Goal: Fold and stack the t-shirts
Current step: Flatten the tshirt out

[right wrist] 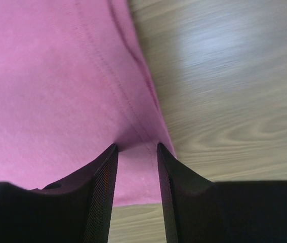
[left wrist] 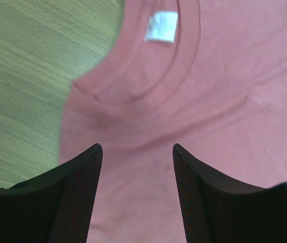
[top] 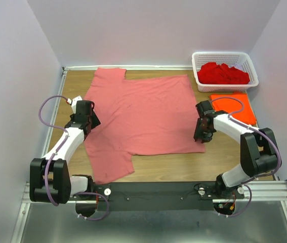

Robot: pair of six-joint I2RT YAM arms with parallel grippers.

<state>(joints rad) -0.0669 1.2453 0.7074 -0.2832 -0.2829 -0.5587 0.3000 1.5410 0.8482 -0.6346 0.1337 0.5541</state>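
Observation:
A large salmon-pink t-shirt (top: 143, 114) lies spread flat on the wooden table (top: 173, 174), its collar to the left. My left gripper (top: 90, 120) hovers open just over the cloth below the collar (left wrist: 133, 86) and its white label (left wrist: 161, 26); nothing sits between the fingers (left wrist: 82, 192). My right gripper (top: 202, 132) is at the shirt's near right hem corner. Its jaws (right wrist: 136, 147) stand open astride the stitched hem (right wrist: 133, 109), tips down on the cloth (right wrist: 47, 91). A folded orange t-shirt (top: 233, 104) lies at the right. Deep red t-shirts (top: 223, 74) fill the basket.
The white lattice basket (top: 224, 53) stands at the back right corner, just behind the orange tee. Pale walls close in the table on the left, back and right. Bare wood shows along the near edge (top: 173, 174) and in a strip at the left (top: 65, 101).

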